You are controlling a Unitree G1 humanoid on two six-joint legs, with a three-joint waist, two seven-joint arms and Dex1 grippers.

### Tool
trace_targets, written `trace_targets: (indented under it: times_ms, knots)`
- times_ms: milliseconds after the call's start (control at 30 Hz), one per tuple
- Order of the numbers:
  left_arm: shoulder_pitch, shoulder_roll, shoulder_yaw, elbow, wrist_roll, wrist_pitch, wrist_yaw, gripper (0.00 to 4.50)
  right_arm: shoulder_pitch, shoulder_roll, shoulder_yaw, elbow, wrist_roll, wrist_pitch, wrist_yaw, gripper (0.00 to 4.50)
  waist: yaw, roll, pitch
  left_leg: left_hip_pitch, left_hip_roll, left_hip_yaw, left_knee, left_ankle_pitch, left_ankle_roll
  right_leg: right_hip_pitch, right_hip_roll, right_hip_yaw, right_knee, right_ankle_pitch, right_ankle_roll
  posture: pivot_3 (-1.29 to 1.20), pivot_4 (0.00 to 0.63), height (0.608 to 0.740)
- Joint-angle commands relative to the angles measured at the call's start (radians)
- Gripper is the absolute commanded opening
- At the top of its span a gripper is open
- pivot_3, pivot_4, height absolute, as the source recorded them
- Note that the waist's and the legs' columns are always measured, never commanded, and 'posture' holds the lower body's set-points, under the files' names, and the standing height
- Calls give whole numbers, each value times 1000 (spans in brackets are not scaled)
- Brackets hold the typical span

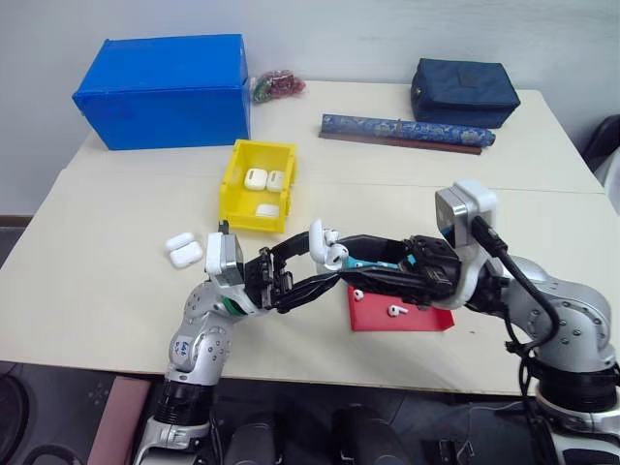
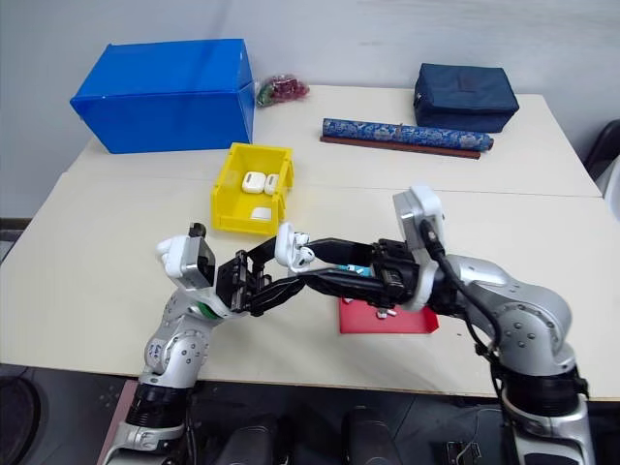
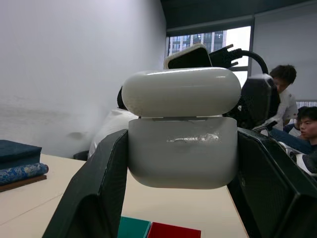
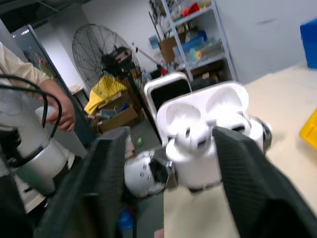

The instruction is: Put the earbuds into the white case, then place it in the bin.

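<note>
Insertion is the step in hand, judging by the open lid: the left gripper [image 1: 308, 273] clamps its 2 black fingers on the body of the small glossy white rounded case [image 1: 327, 246], holding it above the near middle of the beige table [image 1: 116, 310] with the hinged lid flipped up. The right gripper [image 4: 168, 158] faces it from the right with its fingers spread wide. In the right wrist view 2 tiny white stemmed earbuds sit at the mouth of the case, though whether they are fully seated I cannot tell. 2 more earbuds [image 1: 376, 302] lie on the flat red tray [image 1: 426, 320] just below the grippers.

To do this well, the left grip should stay firm and level so the case does not twist. The right fingers should press the stems straight down into their sockets. The lid should close only once both sit flush.

The bright yellow plastic bin [image 1: 235, 189] waits farther back and to the left, already holding 3 white cases.
</note>
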Motion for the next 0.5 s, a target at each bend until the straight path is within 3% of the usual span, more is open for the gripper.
trace_targets:
  times_ms: [33,167,333,500]
  knots:
    - [-2,33,33,-28,-22,7,-7,2798,34,-84,-99,-39,117,36,19,3359,0,0,0,0,0,0,0,0,0,0,0,0,0,0,0,0,150,740]
    - [-32,90,32,17,80,-18,16,2798,81,-165,-160,-26,67,2,52,3359,0,0,0,0,0,0,0,-1,2,0,0,0,-1,0,0,0,150,740]
    - [-110,182,-62,98,373,-120,84,2798,-5,-159,-95,-27,-103,-116,77,1723,-3,0,0,0,0,1,0,0,3,0,1,1,-2,0,0,0,150,740]
    - [-139,194,-125,68,432,-75,111,2798,-114,-132,70,-60,-238,-156,104,88,-1,-1,0,-1,0,1,-2,1,0,-3,0,1,-1,0,0,0,150,740]
